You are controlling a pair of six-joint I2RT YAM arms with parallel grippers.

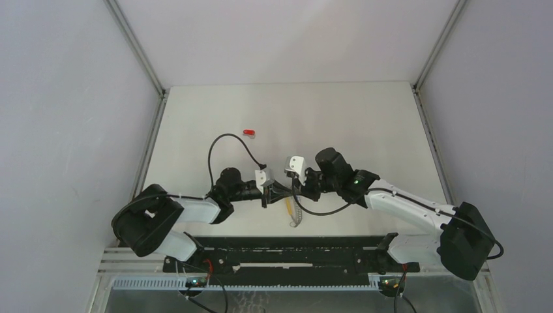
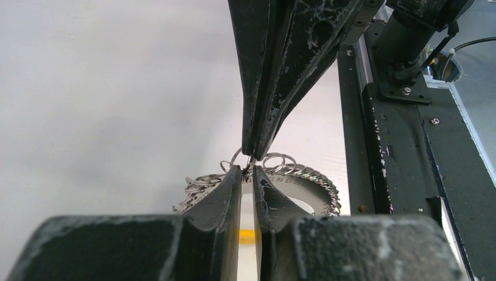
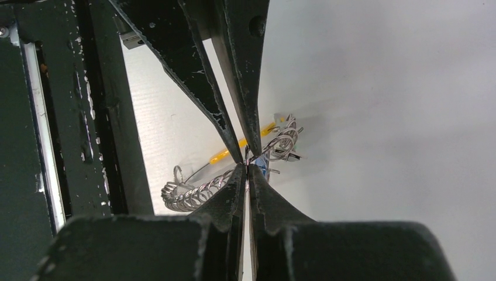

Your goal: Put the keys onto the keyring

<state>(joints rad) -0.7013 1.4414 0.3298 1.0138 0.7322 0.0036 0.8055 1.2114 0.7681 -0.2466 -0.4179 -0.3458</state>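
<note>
My left gripper (image 1: 276, 193) and right gripper (image 1: 295, 189) meet tip to tip above the near middle of the table. Both are shut on thin wire of the keyring cluster (image 2: 304, 172), a chain of small steel rings. In the left wrist view my left gripper (image 2: 248, 171) pinches a ring just under the right one's tips. In the right wrist view my right gripper (image 3: 248, 167) pinches the wire too. A yellow key (image 3: 243, 143) hangs from the rings, with a bit of blue key (image 3: 264, 171) behind my tips. The red key (image 1: 248, 132) lies alone on the table, farther back. No green key shows clearly.
The chain of rings (image 1: 297, 218) dangles below the grippers toward the black base rail (image 1: 293, 251) at the near edge. A black cable (image 1: 218, 147) loops over the left arm. Grey walls bound the white table (image 1: 365, 124) on both sides.
</note>
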